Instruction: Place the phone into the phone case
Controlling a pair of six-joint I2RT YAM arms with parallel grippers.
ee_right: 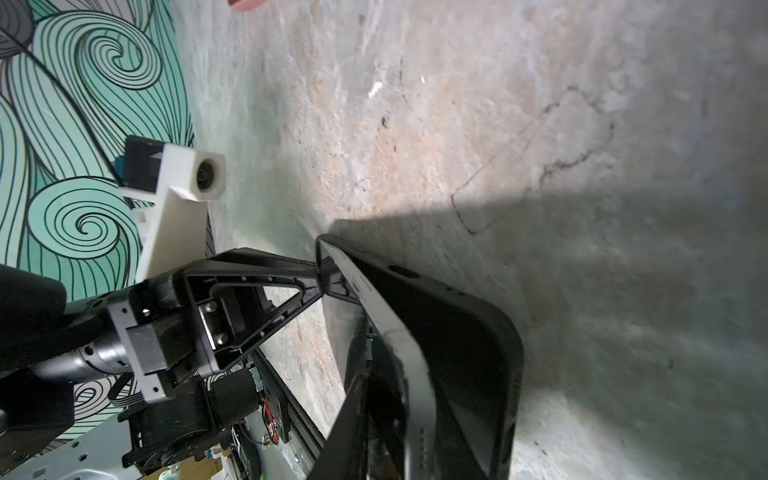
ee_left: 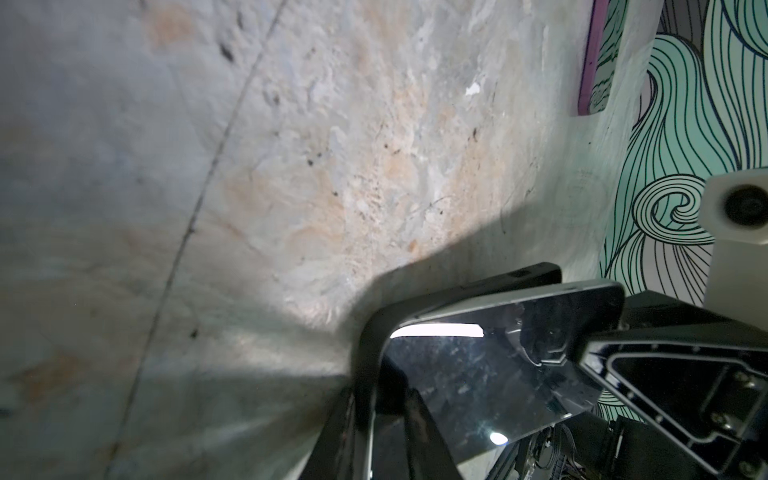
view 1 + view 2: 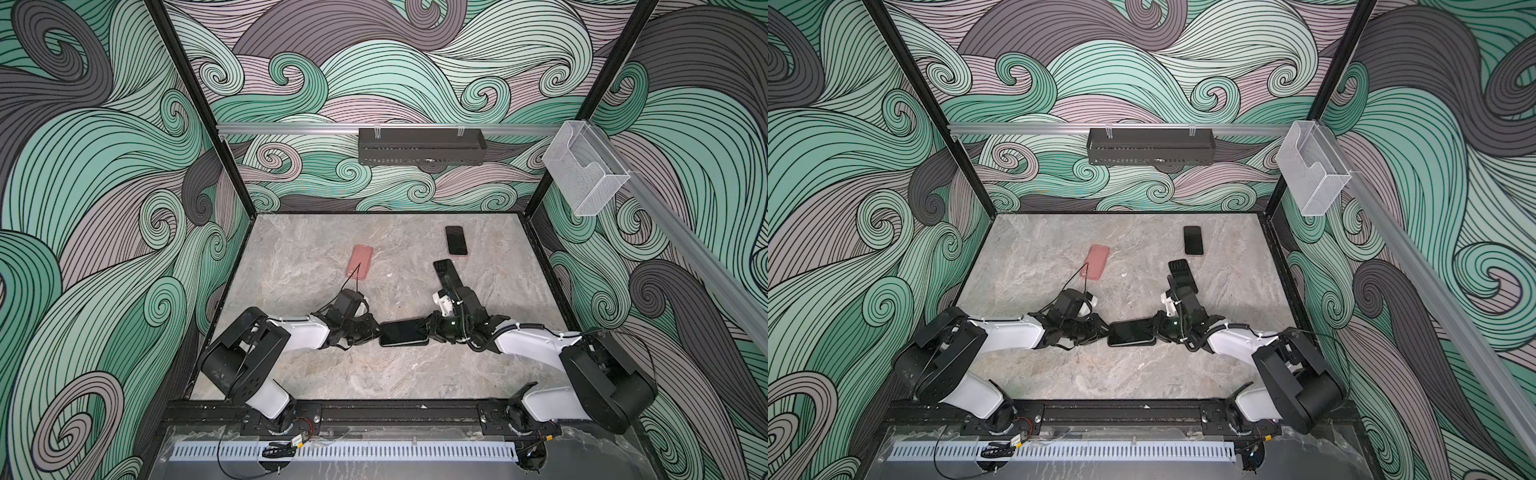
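Two claws flank the phone [image 3: 404,332] over the counter [image 3: 332,374]: the left claw [image 3: 379,332] clamps one end; whether the right claw [image 3: 429,328] grips the other, I cannot tell.

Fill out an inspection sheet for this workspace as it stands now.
Surface: marble-look tabletop, one small white scrap mid-table.
Job's things: phone sits partly in a black case, between the two grippers; pink case lies apart, farther back on the left.
Clutter: second black phone and another flat black item at back right.
Grippers: left gripper and right gripper each meet one end of the phone; grip unclear.
Cables: thin black cable passes over the pink case; loose wires at the front rail.
Surroundings: wave-pattern walls, black basket, clear holder.
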